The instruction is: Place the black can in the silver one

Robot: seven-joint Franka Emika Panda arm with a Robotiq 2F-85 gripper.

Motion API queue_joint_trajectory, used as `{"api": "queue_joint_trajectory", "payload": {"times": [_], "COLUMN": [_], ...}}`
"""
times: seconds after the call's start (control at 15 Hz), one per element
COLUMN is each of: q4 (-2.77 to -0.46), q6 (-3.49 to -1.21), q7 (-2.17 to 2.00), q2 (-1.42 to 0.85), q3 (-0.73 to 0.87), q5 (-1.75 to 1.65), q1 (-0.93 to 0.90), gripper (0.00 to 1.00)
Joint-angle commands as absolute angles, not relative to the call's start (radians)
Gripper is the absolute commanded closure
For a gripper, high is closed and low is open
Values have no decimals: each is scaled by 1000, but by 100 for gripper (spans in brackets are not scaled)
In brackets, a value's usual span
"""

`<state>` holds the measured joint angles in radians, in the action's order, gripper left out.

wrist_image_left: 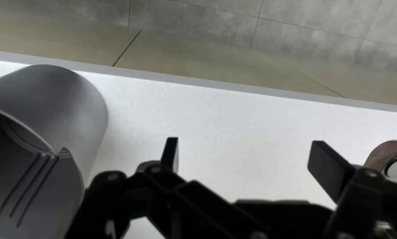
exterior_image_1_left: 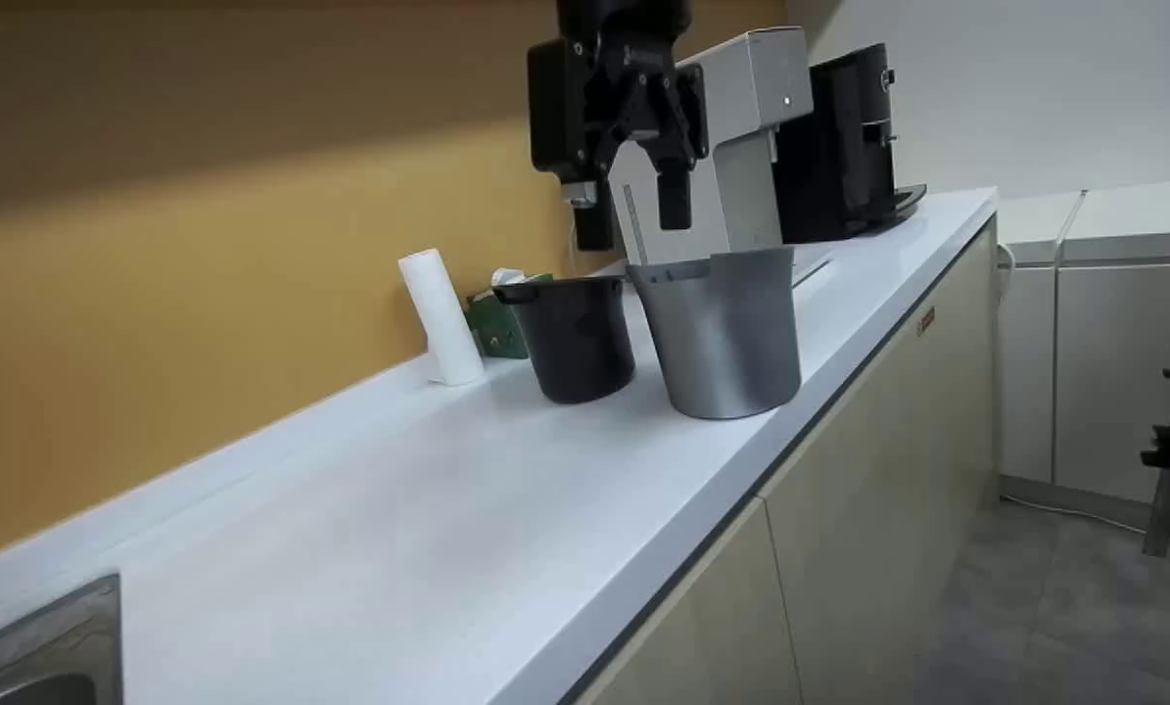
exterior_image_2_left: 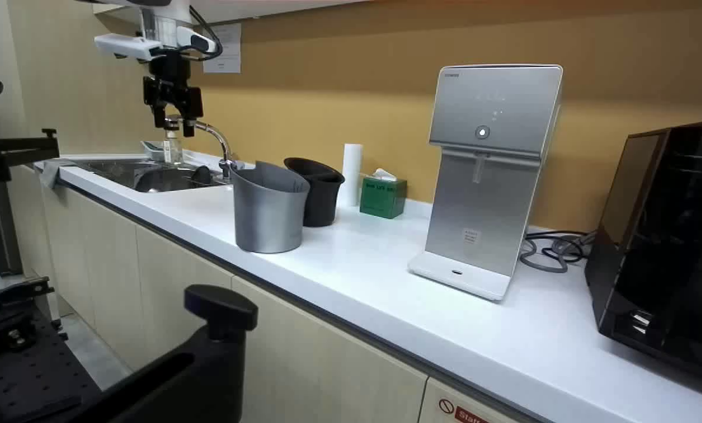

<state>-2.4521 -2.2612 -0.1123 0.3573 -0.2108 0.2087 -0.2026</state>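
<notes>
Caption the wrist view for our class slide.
Open, empty fingers over the white counter, the silver bin cropped at the picture's left.

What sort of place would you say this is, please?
Probably a staff pantry or kitchenette: there is a sink set into the long white counter, what looks like a water dispenser, and a red label beginning "Staff".
</notes>
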Motion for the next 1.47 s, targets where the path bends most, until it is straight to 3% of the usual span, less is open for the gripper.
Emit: {"api": "queue_joint_trajectory", "payload": {"times": [0.0,0.67,1.4], "q4": [-2450,-2450,-2259], "q6": [-2260,-2261,-2318], "q7": [-114,-114,-184], "q2": [357,357,266], "q3": [-206,-206,-217], "q5": [206,206,-146], "q1": [-208,-208,-67], "gripper": [0,0,0]}}
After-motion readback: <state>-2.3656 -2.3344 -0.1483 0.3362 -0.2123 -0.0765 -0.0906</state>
